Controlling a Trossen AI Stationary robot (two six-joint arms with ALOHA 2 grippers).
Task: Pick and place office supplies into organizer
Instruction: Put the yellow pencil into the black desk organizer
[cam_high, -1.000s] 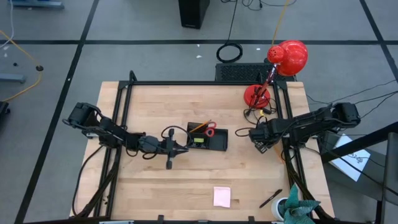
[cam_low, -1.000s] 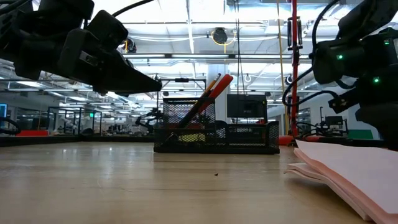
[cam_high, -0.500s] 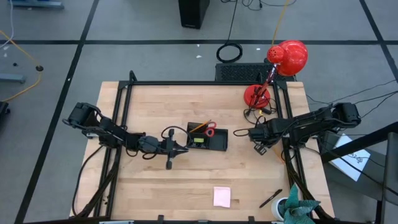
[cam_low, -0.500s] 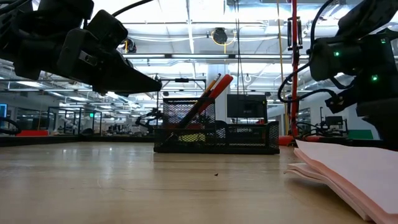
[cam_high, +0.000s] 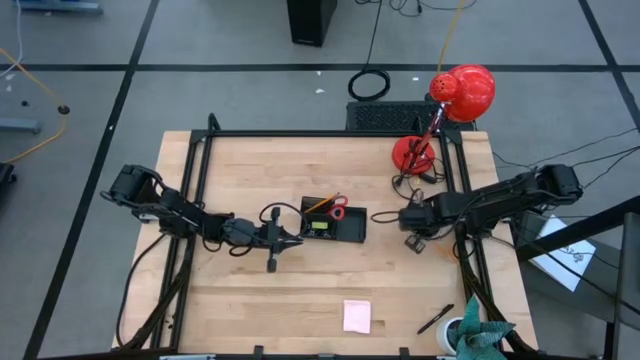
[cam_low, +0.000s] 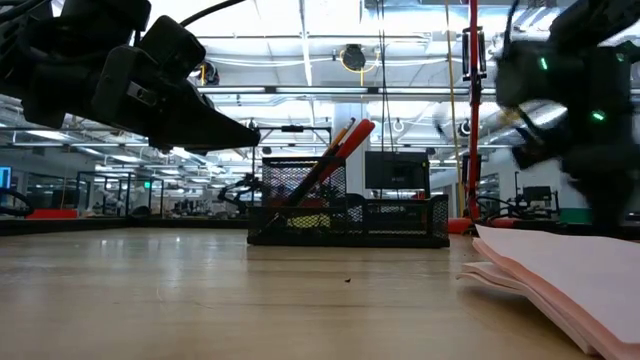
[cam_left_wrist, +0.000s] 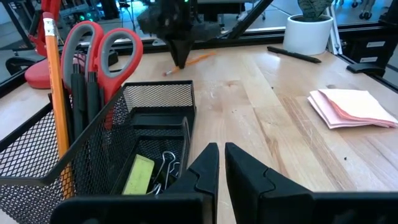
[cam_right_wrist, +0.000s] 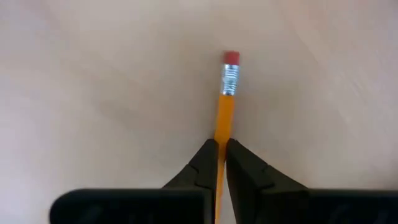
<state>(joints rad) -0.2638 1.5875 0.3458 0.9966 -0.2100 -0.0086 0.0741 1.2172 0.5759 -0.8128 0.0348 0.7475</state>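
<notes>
Since earlier, right gripper (cam_right_wrist: 221, 163) has pinched a pencil (cam_right_wrist: 226, 106) on the wooden table (cam_high: 250, 300); left gripper (cam_left_wrist: 219, 163) pressed together.

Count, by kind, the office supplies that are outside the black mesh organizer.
Orange pencil with a red eraser, clamped in the right gripper: 1
Dark pen on the wooden table: 1
Pale pink sticky-note pad: 1
Total: 3

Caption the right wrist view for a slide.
Right gripper shut on an orange pencil, eraser end pointing ahead, above the pale wooden table.
</notes>
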